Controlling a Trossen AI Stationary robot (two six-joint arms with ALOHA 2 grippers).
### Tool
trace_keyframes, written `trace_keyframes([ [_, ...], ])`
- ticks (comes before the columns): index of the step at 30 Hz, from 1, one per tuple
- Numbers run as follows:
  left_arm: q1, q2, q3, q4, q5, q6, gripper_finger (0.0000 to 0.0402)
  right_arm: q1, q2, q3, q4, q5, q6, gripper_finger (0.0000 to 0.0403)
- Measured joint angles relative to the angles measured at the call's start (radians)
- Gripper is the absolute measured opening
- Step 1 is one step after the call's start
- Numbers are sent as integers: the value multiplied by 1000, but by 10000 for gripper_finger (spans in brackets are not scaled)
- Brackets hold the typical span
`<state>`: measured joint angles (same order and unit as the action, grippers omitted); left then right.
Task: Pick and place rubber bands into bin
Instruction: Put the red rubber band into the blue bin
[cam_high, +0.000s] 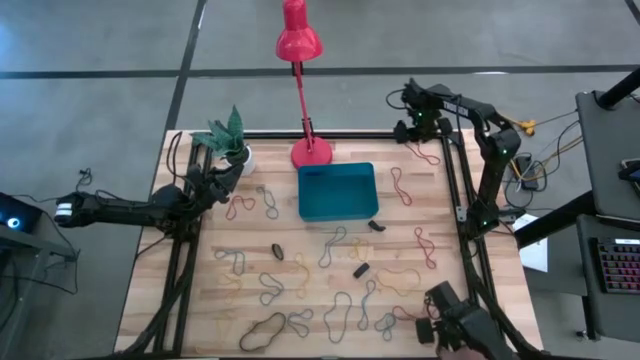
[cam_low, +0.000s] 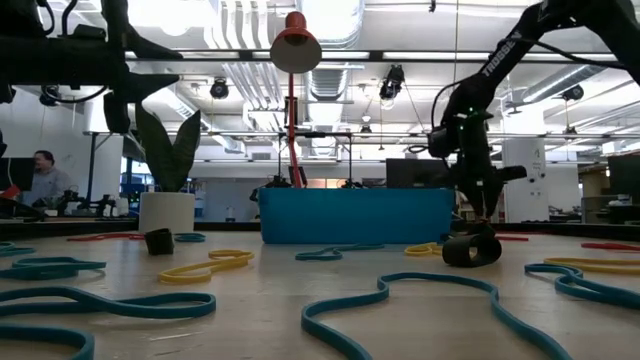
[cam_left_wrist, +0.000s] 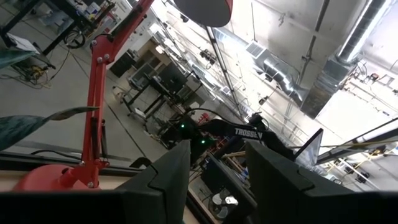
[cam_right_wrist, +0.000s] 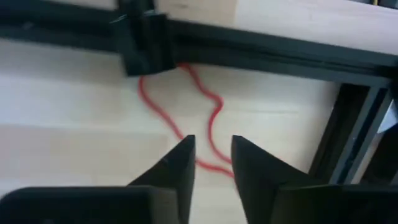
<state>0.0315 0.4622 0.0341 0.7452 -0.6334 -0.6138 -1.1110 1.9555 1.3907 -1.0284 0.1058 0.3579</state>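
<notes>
Several rubber bands in mixed colours (cam_high: 333, 243) lie flat over the wooden table, most of them on its near half. The teal bin (cam_high: 337, 191) stands at the middle, near the far edge. A red rubber band (cam_right_wrist: 208, 115) lies on the table at the far right corner (cam_high: 425, 153). My right gripper (cam_right_wrist: 213, 155) hangs above it, pointing down and open a little, and the band shows through the gap. My left gripper (cam_left_wrist: 216, 168) (cam_high: 222, 175) waits open at the far left beside the plant, pointing about level, with nothing in it.
A red lamp's base (cam_high: 311, 152) and a white plant pot (cam_high: 240, 157) stand along the far edge. Black frame rails (cam_right_wrist: 261, 46) run close behind the red band and down the right side (cam_high: 456, 185). Small black pieces (cam_high: 361, 270) lie among the bands.
</notes>
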Motion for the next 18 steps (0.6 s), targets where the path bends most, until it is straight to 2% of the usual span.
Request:
trace_keyframes([
  [4, 0, 0, 0, 1, 1, -2, 141, -18, 21, -1, 34, 2, 13, 133],
  [8, 0, 0, 0, 3, 2, -2, 141, -37, 54, -2, 40, -9, 39, 140],
  [18, 0, 0, 0, 1, 1, -3, 141, -41, 86, -11, 42, -15, 38, 104],
])
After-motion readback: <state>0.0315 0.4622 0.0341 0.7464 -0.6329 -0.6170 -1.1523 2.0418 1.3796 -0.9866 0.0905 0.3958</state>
